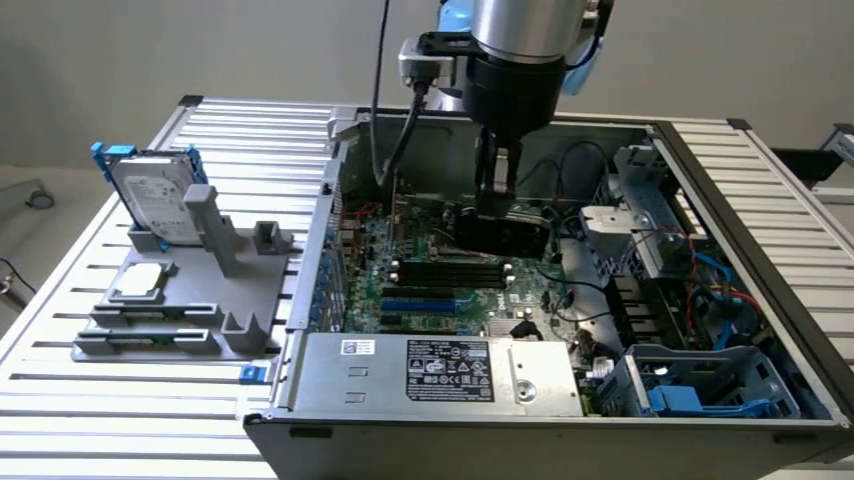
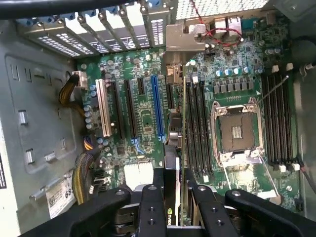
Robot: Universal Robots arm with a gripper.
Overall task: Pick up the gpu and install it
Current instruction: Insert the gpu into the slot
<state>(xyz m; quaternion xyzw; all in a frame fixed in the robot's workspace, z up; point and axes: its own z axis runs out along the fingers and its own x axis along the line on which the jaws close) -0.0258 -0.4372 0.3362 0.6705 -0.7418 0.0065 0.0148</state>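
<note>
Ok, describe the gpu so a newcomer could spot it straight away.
Look inside the open computer case, above the green motherboard. The gpu is the thin card with a black shroud, the only part held by the gripper.

The gpu (image 1: 505, 232) has a black shroud on a green board, and the gripper (image 1: 494, 208) on it is black. Inside the grey case (image 1: 534, 445) the motherboard (image 2: 148, 118) is green with black slots, one blue slot (image 2: 157, 106), one white slot (image 2: 104, 108), a red wire (image 2: 217, 32) and yellow-and-black cables (image 2: 66, 94). The power supply (image 1: 534, 385) is silver with a black, white-printed label. Towards the ribbed silver table's (image 1: 80, 420) edge at the exterior view's left, a grey rack (image 1: 187, 335) carries a silver hard drive (image 1: 154, 195) in a blue frame and a flat silver-grey processor (image 1: 143, 282).
</note>
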